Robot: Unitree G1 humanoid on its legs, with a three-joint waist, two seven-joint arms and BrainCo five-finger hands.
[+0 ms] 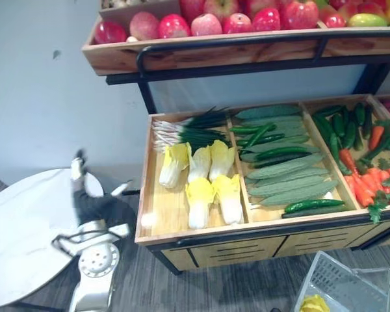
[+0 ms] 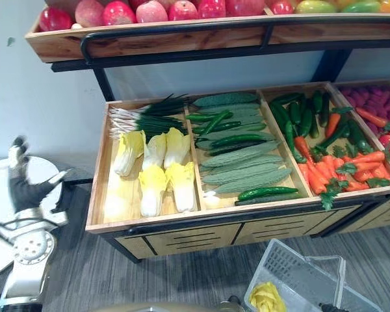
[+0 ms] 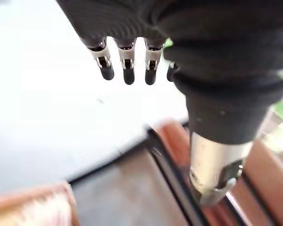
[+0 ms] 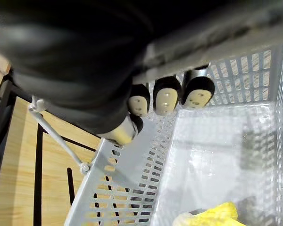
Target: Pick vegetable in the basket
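The wooden stand (image 1: 247,229) holds pale yellow cabbages (image 1: 201,182) in its leftmost compartment, long axes running front to back. The white basket (image 2: 292,266) sits below the stand's front right corner, with one yellow vegetable (image 4: 212,216) inside. The left hand (image 1: 84,195), fingers straight and empty, hangs left of the stand and looks nearer the cabbages. The right wrist view shows the right hand (image 4: 167,101) curled round the basket's handle (image 4: 226,42).

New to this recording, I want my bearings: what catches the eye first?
The wooden stand's lower tray is packed with yellow cabbages, green gourds and orange carrots, with red apples on the shelf above. At lower right, the right hand is curled on the handle of a white basket holding one yellow vegetable; the left hand hangs open by a white table.
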